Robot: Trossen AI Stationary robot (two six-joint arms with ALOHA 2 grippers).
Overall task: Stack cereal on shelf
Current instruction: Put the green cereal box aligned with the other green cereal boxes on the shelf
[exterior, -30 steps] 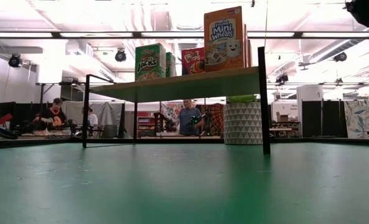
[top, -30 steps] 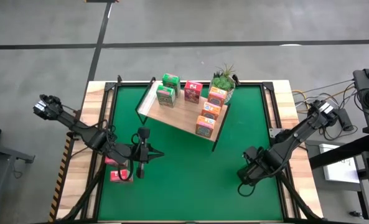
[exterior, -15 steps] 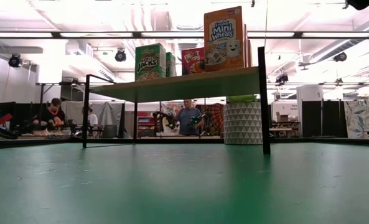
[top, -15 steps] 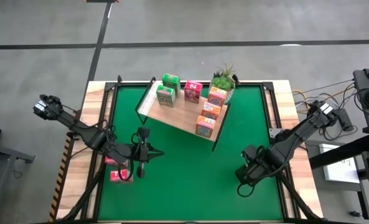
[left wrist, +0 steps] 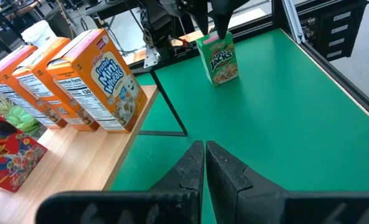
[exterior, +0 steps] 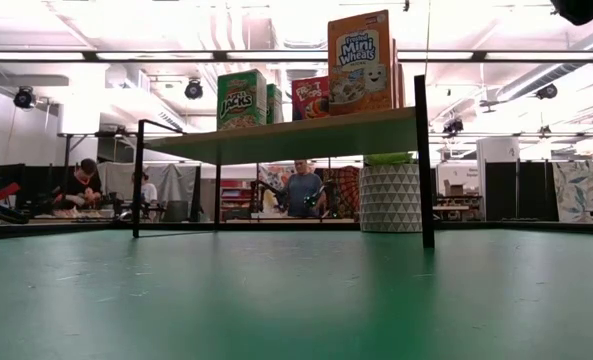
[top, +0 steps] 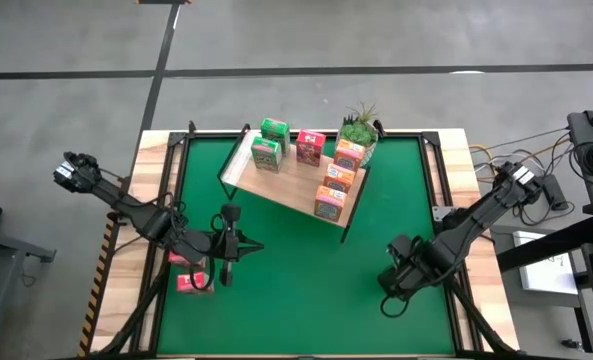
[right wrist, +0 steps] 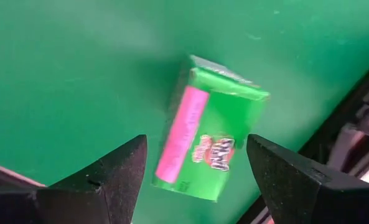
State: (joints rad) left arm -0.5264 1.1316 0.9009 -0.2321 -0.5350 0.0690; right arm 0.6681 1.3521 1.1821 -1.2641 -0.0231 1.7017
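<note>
Left arm reaches from the table's left edge inward, left gripper (top: 244, 246) high with fingers (left wrist: 224, 169) pressed together, while the right arm angles in from the right edge, right gripper (right wrist: 196, 163) pointing downward, fingers (right wrist: 112, 176) spread wide apart.

green mat (top: 306, 270): shelf (top: 276, 185), green box (left wrist: 217, 59), possibly two pink boxes (top: 190, 283) | shelf: six boxes | behind shelf: plant (top: 357, 128)

Bright, even overhead lighting; ceiling strip lights (exterior: 176, 52) blown out to glare in low view. Soft, short shadows under shelf (top: 286, 185). Green cereal box (right wrist: 210, 138) blurred in right wrist view; nearest mat out of focus in low view.
</note>
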